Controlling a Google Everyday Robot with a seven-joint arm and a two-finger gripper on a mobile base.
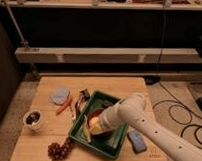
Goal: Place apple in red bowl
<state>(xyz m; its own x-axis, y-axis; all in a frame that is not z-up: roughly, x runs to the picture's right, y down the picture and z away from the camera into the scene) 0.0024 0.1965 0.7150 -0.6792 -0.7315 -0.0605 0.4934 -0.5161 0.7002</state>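
The apple point(95, 127) sits low in the centre of the frame, a yellow-orange ball right at the tip of the arm, and it looks to be just touching the hand point(96, 126), whose fingers are shut and not around it. Just behind and partly under it shows the dark-rimmed curve of the red bowl point(95, 115), and the bowl itself rests inside the green tray point(109, 145) in the lower middle of the picture. So the fruit is right at the bowl's near edge, and whether it already touches the inside or is just over the rim I cannot tell, because the white arm point(143, 124) sweeps in from the lower right and covers much of the bowl. By my reading this is the placing step, nearly done. The next move calls for the apple to be settled well inside the rim, then the hand to lift straight up, so the fruit does not roll out into the tray. Further out on the tabletop point(47, 143), the grapes point(59, 150) lie lower left, the carrot point(63, 105) up left, and the white cup point(33, 119) far left.
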